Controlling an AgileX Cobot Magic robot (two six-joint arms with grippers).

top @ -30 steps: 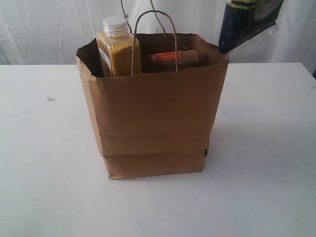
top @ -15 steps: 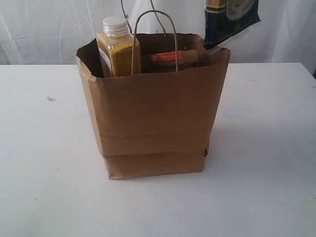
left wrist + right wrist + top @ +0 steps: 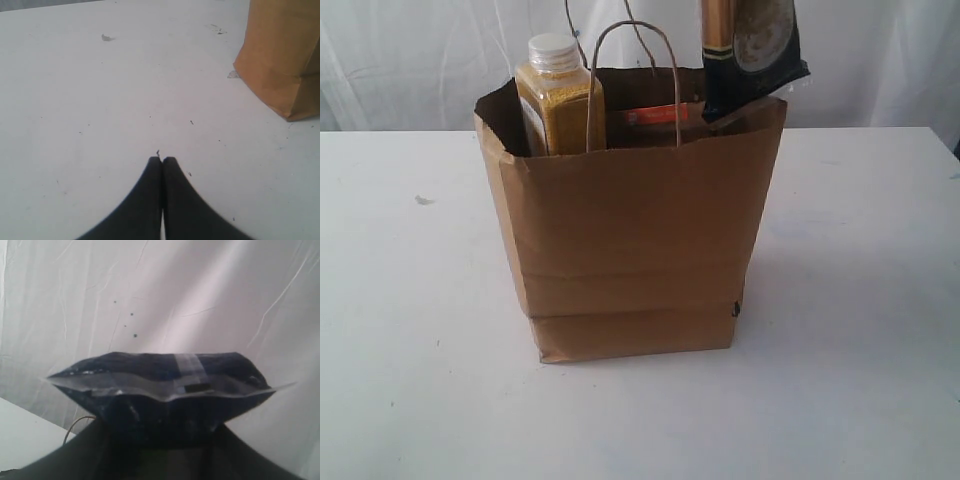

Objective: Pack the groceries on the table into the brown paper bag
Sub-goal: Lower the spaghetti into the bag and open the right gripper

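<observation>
Spaghetti packet (image 3: 750, 55), clamped in right gripper (image 3: 160, 450), hung long axis twelve-to-six, lower end at brown paper bag (image 3: 630, 240) mouth's three o'clock side; left gripper (image 3: 161, 165) closed.

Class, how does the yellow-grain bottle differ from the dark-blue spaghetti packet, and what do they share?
The clear white-capped bottle of yellow grains stands inside the brown paper bag; the dark-blue plastic spaghetti packet hangs tilted at its rim, mostly above it. The bottle is free; the packet is gripped by the right pincer. Both rise above the rim.
</observation>
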